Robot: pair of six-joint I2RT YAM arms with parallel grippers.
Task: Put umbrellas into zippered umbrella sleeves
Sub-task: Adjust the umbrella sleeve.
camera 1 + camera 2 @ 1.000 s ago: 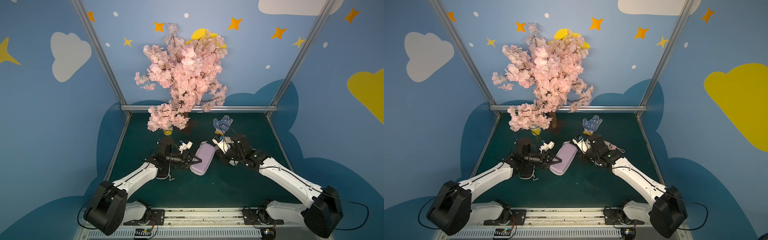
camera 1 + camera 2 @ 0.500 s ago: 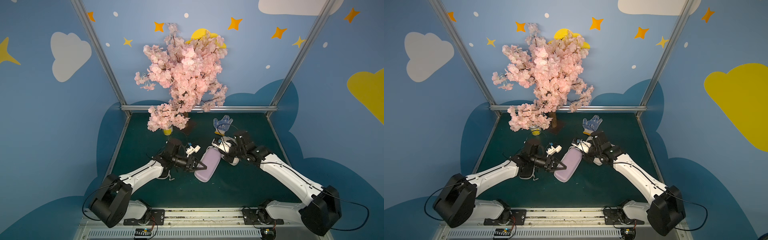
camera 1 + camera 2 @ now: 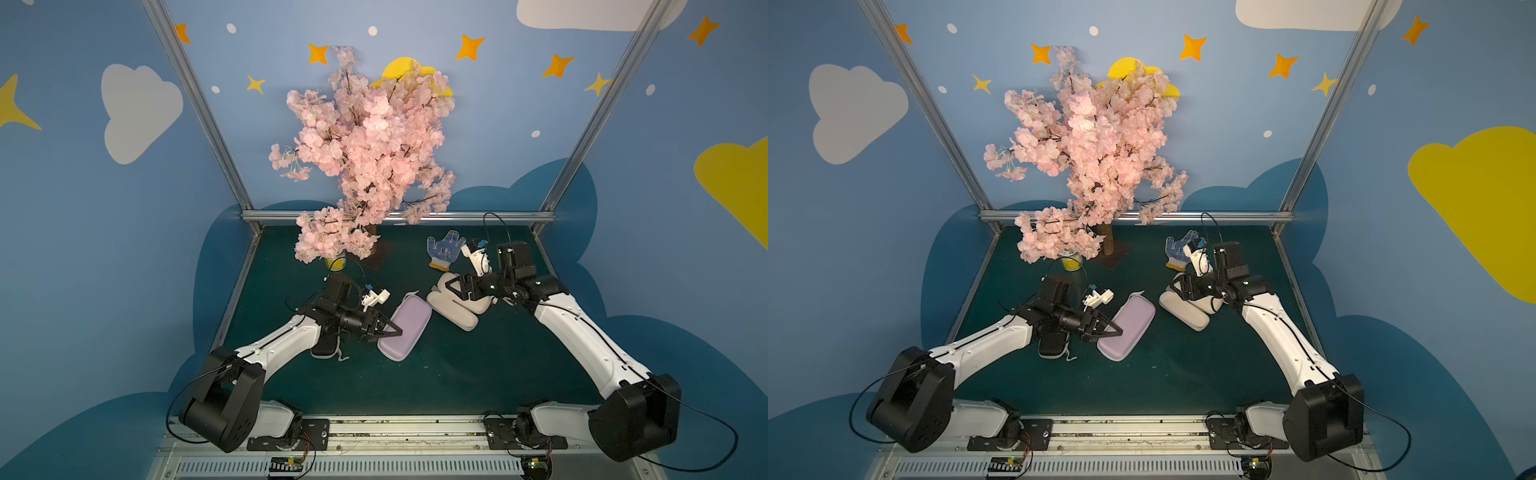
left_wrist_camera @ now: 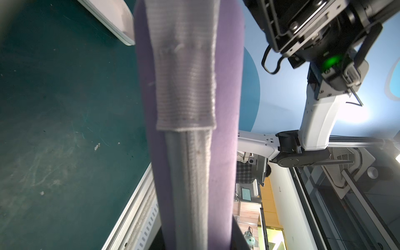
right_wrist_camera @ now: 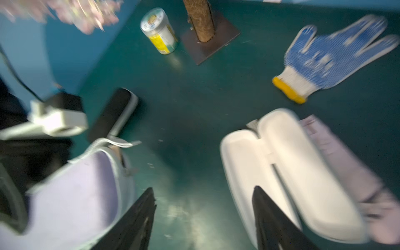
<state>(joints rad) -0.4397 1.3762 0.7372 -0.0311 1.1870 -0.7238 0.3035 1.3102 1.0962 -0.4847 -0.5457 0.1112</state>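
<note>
**Risk: a pivoting grip**

The white sleeve point(image 5: 242, 164), a smooth hard clamshell, lies open beside our right claw point(image 5: 203, 190), jaws apart and empty. Our left claw point(image 3: 392, 332) clamps the rounded lavender sleeve point(image 3: 409, 324); we judge its curved shell could pivot free. A soft pink umbrella point(image 5: 337, 164) lies beyond the white sleeve.

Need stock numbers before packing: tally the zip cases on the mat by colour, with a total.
lavender case: 1
off-white case: 1
black case: 1
Total: 3
</note>
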